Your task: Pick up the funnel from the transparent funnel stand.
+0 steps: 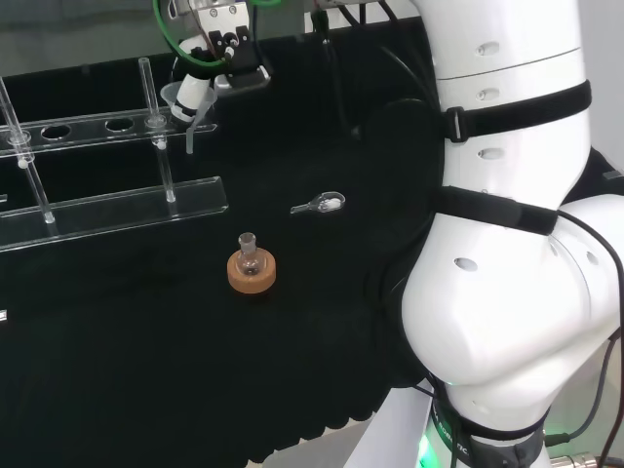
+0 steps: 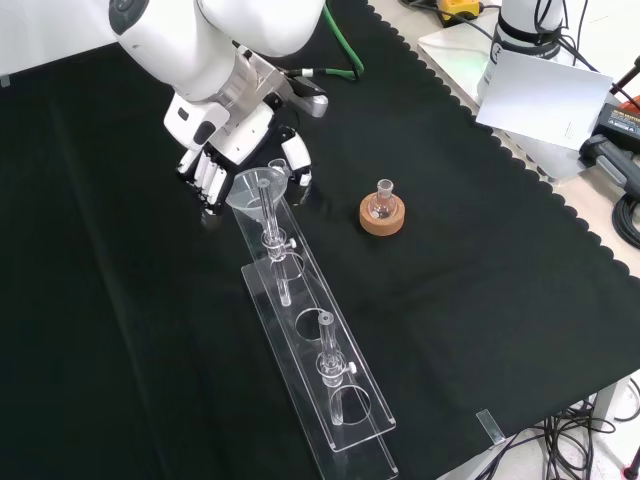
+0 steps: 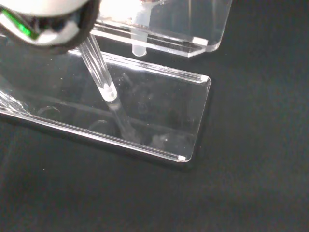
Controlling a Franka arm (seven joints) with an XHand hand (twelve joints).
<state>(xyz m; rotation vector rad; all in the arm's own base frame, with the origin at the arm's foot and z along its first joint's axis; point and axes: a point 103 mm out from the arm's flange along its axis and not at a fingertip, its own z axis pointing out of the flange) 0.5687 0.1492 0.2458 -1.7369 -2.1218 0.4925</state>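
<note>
Fingers of the hand (image 2: 215,165) curl at the upper left of the front view, beside the funnel (image 2: 256,187), which sits in the end hole of the transparent funnel stand (image 2: 340,400). Whether they touch the cone, I cannot tell; they close on nothing visibly. In the head view the hand (image 1: 195,93) sits at upper left, against the funnel's (image 1: 177,97) cone, its stem hanging below the stand's (image 1: 107,205) top plate. The wrist view shows the stem's (image 3: 99,72) tip above the stand's base plate (image 3: 159,111). A small round flask (image 2: 383,203) stands on a cork ring (image 2: 383,218) at centre on the counter (image 2: 500,250); I cannot tell what it holds. The head view adds a small clear piece (image 1: 320,204) lying right of the flask (image 1: 250,255).
</note>
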